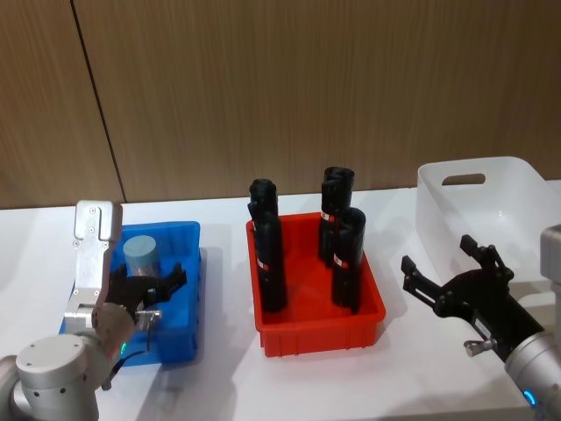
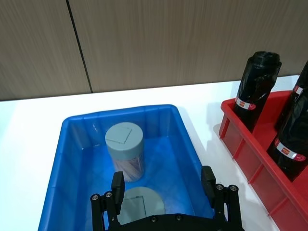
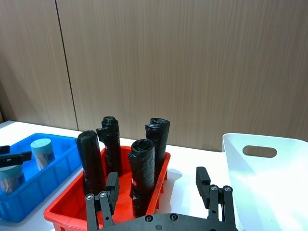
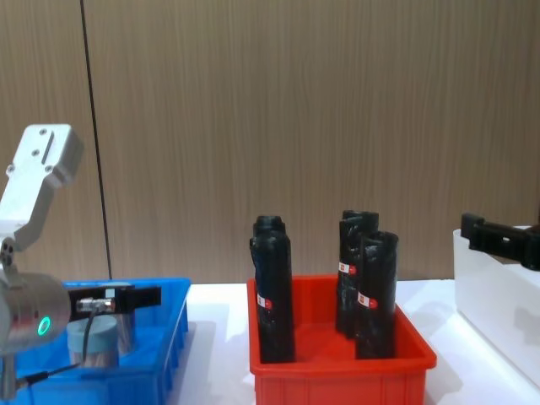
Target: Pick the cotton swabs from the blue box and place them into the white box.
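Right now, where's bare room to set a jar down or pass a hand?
Bare table runs between blue box and red bin, and in front of it. White box looks bare inside. Crowded: red bin's four rolls; jars and open left gripper at the blue box; open right gripper by the white box.

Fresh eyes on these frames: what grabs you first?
The red bin in the middle, with four tall black rolls standing upright in it. To its left, the open left hand hangs over the blue box, which holds two swab jars. To its right, the open right hand hovers beside the white box.
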`<act>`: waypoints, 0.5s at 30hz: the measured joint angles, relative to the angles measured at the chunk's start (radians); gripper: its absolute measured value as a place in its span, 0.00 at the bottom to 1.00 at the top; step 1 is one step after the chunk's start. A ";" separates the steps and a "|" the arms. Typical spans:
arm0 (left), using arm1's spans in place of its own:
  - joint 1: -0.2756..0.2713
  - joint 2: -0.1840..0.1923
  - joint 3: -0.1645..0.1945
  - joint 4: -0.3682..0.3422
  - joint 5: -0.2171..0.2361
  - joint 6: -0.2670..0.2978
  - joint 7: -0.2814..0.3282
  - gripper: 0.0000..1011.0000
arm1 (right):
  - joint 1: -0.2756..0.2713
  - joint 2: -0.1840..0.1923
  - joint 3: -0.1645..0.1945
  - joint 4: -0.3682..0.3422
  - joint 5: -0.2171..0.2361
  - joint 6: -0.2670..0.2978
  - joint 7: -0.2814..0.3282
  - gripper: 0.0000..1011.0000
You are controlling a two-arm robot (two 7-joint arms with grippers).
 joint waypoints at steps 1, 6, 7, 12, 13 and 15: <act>0.001 0.000 0.000 0.000 -0.002 0.002 0.002 0.99 | 0.000 0.000 0.000 0.000 0.000 0.000 0.000 0.99; 0.010 -0.001 -0.003 0.000 -0.015 0.018 0.018 0.99 | 0.000 0.000 0.000 0.000 0.000 0.000 0.000 0.99; 0.011 -0.001 -0.003 -0.001 -0.017 0.020 0.021 0.99 | 0.000 0.000 0.000 0.000 0.000 0.000 0.000 0.99; 0.018 -0.001 -0.006 -0.004 -0.021 0.031 0.035 0.99 | 0.000 0.000 0.000 0.000 0.000 0.000 0.000 0.99; 0.019 -0.001 -0.007 -0.004 -0.022 0.032 0.038 0.99 | 0.000 0.000 0.000 0.000 0.000 0.000 0.000 0.99; 0.021 0.000 -0.008 -0.004 -0.022 0.035 0.041 0.99 | 0.000 0.000 0.000 0.000 0.000 0.000 0.000 0.99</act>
